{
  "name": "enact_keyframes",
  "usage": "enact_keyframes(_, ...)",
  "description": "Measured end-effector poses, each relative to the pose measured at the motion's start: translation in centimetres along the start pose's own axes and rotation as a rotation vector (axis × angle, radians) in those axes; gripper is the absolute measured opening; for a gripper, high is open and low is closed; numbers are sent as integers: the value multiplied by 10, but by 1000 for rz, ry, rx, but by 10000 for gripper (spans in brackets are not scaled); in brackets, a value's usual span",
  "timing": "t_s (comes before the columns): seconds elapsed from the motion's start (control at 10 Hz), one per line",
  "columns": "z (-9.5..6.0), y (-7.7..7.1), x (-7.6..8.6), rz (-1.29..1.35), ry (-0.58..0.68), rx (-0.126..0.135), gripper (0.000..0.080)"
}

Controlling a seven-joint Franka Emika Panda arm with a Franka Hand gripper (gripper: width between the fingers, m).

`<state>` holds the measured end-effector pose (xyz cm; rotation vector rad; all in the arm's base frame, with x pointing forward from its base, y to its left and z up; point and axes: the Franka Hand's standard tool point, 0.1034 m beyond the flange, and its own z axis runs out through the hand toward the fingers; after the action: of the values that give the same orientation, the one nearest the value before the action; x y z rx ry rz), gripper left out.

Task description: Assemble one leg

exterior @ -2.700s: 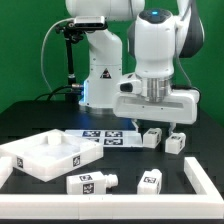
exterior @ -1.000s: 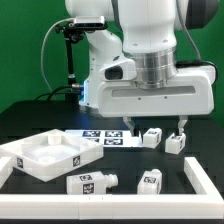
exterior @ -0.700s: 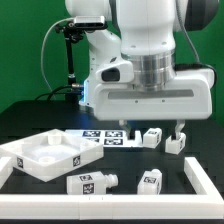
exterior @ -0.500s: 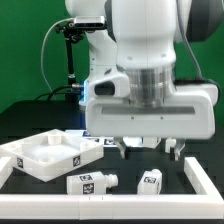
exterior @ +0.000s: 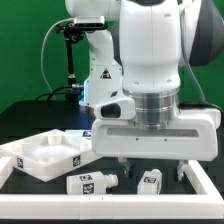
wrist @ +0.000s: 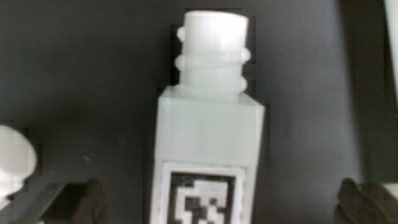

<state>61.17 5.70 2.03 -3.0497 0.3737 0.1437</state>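
Note:
A leg (exterior: 150, 181), a small white post with a black-and-white tag, lies on its side near the front of the black table. My gripper (exterior: 150, 170) hangs low over it, open, with one finger (exterior: 121, 165) on each side of it. In the wrist view the leg (wrist: 212, 130) lies lengthwise between the two dark fingertips (wrist: 64, 200), peg end away from the gripper (wrist: 214, 205), and the jaws stand apart from its sides. A second leg (exterior: 89, 182) lies on its side at the exterior view's left of the first.
The large square white panel (exterior: 40, 160) with a raised rim sits at the exterior view's left. A white rail (exterior: 100, 207) borders the front and another (exterior: 206, 180) the right. A rounded white part (wrist: 13, 160) shows at the wrist view's edge. The arm hides the back legs.
My gripper has come forward from the legs at the back right to hang low over the front leg, and now hides the marker board and the back legs.

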Motion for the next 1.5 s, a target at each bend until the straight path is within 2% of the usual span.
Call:
enact_keyframes(0.2,10,0,1,2,14,-2,649)
enact_keyframes(0.4,10,0,1,1,14,-2,649)
enact_keyframes(0.6,10,0,1,1,14,-2,386)
enact_keyframes(0.7,10,0,1,1,14,-2,386)
enact_keyframes(0.8,10,1,-4,19,9,-3,278)
enact_keyframes(0.9,9,5,-19,37,-11,-8,278)
enact_keyframes(1.2,-25,30,-80,22,-49,-6,279)
enact_keyframes(1.3,-25,32,-89,52,-36,-8,279)
enact_keyframes(1.4,-22,24,-85,94,-33,-11,279)
enact_keyframes(1.5,-21,23,-84,82,-32,-10,279)
